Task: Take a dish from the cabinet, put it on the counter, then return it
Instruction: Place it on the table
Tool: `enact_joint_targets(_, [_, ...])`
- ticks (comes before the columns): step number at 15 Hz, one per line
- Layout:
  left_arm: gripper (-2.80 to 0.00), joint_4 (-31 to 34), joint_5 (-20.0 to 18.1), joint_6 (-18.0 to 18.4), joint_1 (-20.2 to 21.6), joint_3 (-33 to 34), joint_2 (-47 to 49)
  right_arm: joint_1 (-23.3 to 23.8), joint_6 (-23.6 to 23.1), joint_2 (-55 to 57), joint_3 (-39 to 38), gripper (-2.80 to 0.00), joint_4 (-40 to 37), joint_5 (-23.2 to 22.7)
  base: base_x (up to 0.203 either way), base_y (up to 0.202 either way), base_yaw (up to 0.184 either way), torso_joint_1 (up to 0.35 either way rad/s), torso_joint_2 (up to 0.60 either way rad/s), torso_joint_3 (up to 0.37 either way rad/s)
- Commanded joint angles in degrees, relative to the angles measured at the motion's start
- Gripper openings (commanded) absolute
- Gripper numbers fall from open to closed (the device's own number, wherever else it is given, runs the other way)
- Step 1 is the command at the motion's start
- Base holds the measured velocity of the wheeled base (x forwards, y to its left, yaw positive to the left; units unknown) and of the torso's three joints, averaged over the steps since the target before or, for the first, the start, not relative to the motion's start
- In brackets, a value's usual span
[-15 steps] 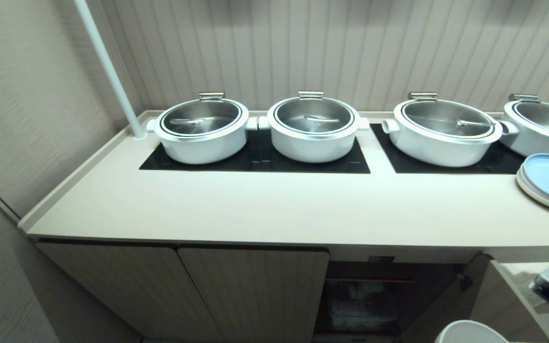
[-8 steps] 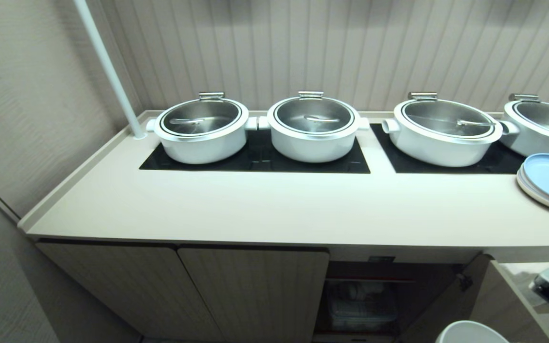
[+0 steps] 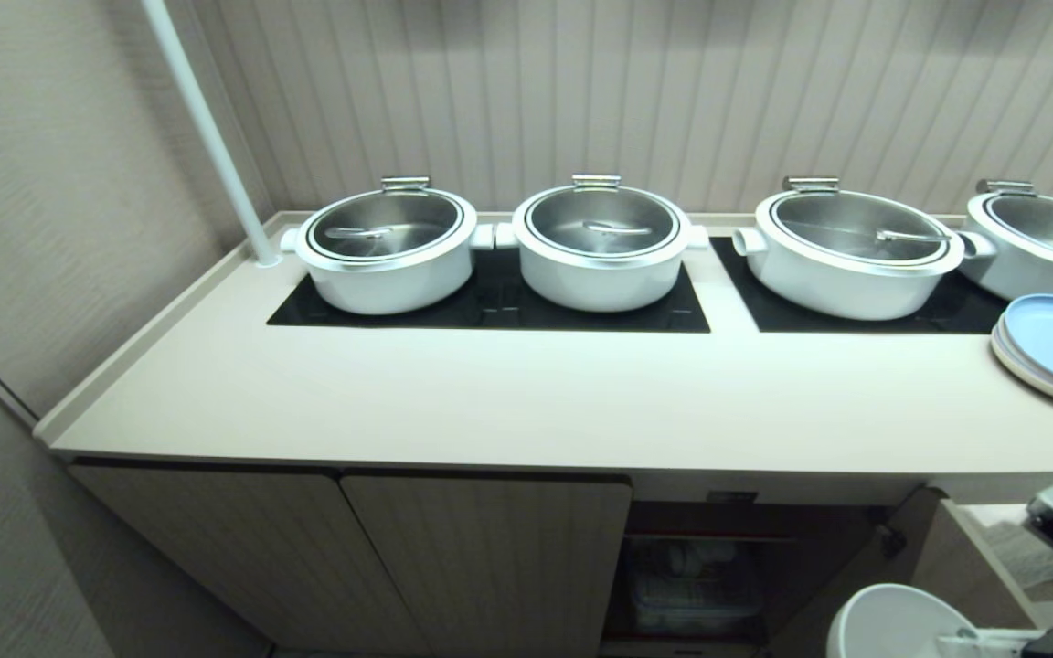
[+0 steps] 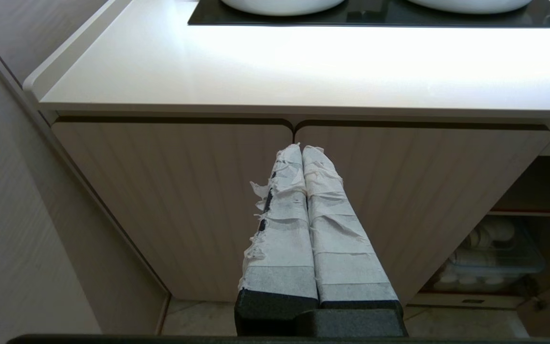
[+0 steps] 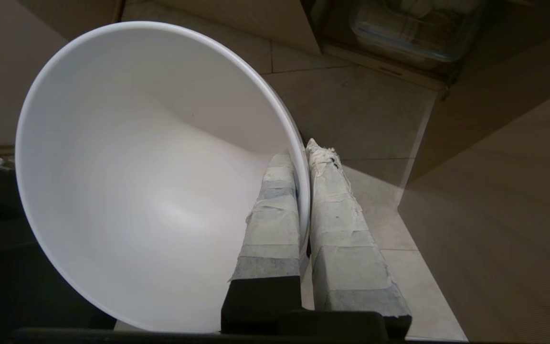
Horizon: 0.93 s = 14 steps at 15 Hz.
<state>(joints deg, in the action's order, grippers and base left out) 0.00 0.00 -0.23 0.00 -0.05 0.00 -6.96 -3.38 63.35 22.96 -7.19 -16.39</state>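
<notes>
The right gripper [image 5: 302,153] is clamped on the rim of the white bowl [image 5: 151,191], 1 taped finger inside the wall and 1 outside. In the head view the bowl [image 3: 892,621] sits low at the right, in front of the open cabinet [image 3: 718,567] and below the edge of the counter [image 3: 526,402]; it is clear of the counter surface. The cabinet's right door [image 3: 965,567] stands swung open, and a clear container [image 3: 696,585] shows inside on the lower shelf. The left gripper [image 4: 302,152] hangs in front of the 2 shut ribbed doors [image 4: 174,200], its taped fingers pressed together and holding nothing. On the counter, 4 white glass-lidded pots [image 3: 600,242] stand on the black cooktop panels [image 3: 490,306], and a stack of plates [image 3: 1052,352] with a pale blue 1 on top lies at the right end.
</notes>
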Motion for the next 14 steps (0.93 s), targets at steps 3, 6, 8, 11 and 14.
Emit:
enact_joint_targets(3, [-2.8, 0.0, 0.0, -0.04, 0.0, -0.03, 0.0, 0.12, -0.11, 2.03, 2.64, -2.8, -0.99, 1.16, 0.0, 0.0, 0.0, 0.0, 0.0, 0.0])
enact_joint_targets(6, [-2.8, 0.0, 0.0, -0.04, 0.0, 0.05, 0.0, 0.11, -0.07, 5.74, 6.89, -2.8, -1.99, 1.19, 0.0, 0.0, 0.0, 0.0, 0.0, 0.0])
enact_joint_targets(8, [-2.8, 0.0, 0.0, -0.04, 0.0, -0.04, 0.0, 0.11, -0.11, 9.2, 9.34, -2.8, -1.78, 1.26, 0.0, 0.0, 0.0, 0.0, 0.0, 0.0])
enact_joint_targets(11, [-2.8, 0.0, 0.0, -0.04, 0.0, -0.03, 0.0, 0.11, -0.05, 14.71, 14.66, -2.8, -1.86, 1.92, 0.0, 0.0, 0.0, 0.0, 0.0, 0.0])
enact_joint_targets(14, [-2.8, 0.0, 0.0, -0.04, 0.0, 0.04, 0.0, 0.11, 1.26, 19.67, 19.11, -2.8, -1.73, 2.91, 0.0, 0.0, 0.0, 0.0, 0.0, 0.0])
